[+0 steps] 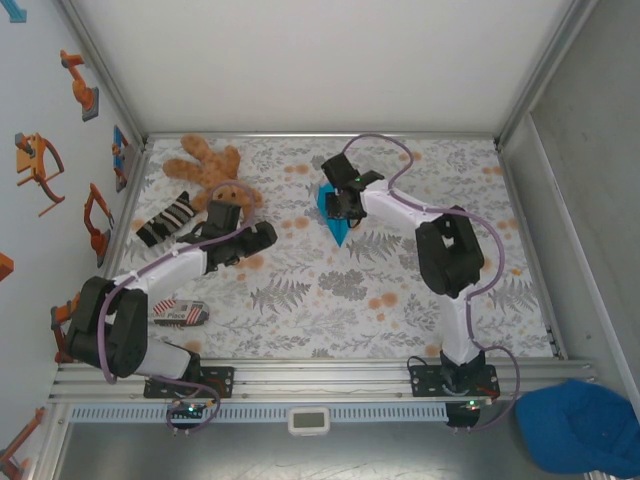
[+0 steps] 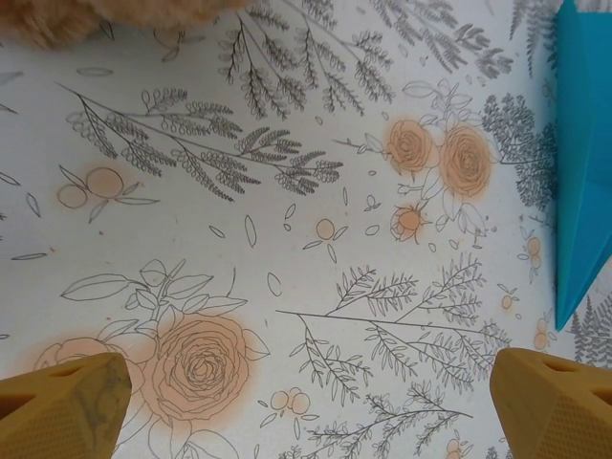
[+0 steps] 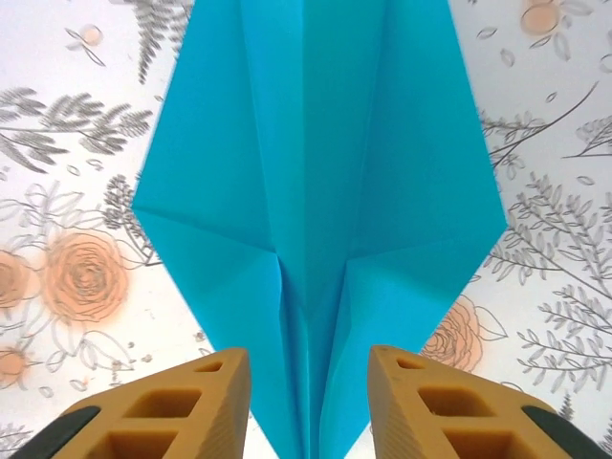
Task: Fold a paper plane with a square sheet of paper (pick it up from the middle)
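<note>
While the right arm reaches out over the flowered tabletop (image 1: 400, 300), its claw (image 1: 342, 203) sits directly above the paper plane (image 1: 337, 230), which lies just right of the middle of the tabletop with its sharp tip pointing toward the arms. From the right wrist, the plane (image 3: 316, 172) is a cyan-blue kite shape lying on the print, with folded flaps spreading to both sides and a centre crease running down between the two yellow fingers (image 3: 191, 402). The right claw (image 3: 309, 406) stands part-way open – one finger on each side of that crease, blue paper showing in the gap between them. Whether the pads actually touch the paper cannot be told.

The left claw (image 1: 266, 236) hangs low over the tabletop to the left of the plane and apart from it, just in front of the teddy bear (image 1: 205, 168). Its jaws are spread wide and hold nothing: in the left wrist view the claw (image 2: 306, 411) has its yellow fingertips (image 2: 62, 402) at the bottom corners with bare floral pattern between them. One blue edge of the plane (image 2: 583, 143) runs down the right side of that view, and a patch of the bear's fur (image 2: 96, 19) shows at the top left.

A black-and-white striped item (image 1: 165, 220) lies beside the bear – a darker blue cap (image 1: 580, 425) sits off the tabletop at the near right.
</note>
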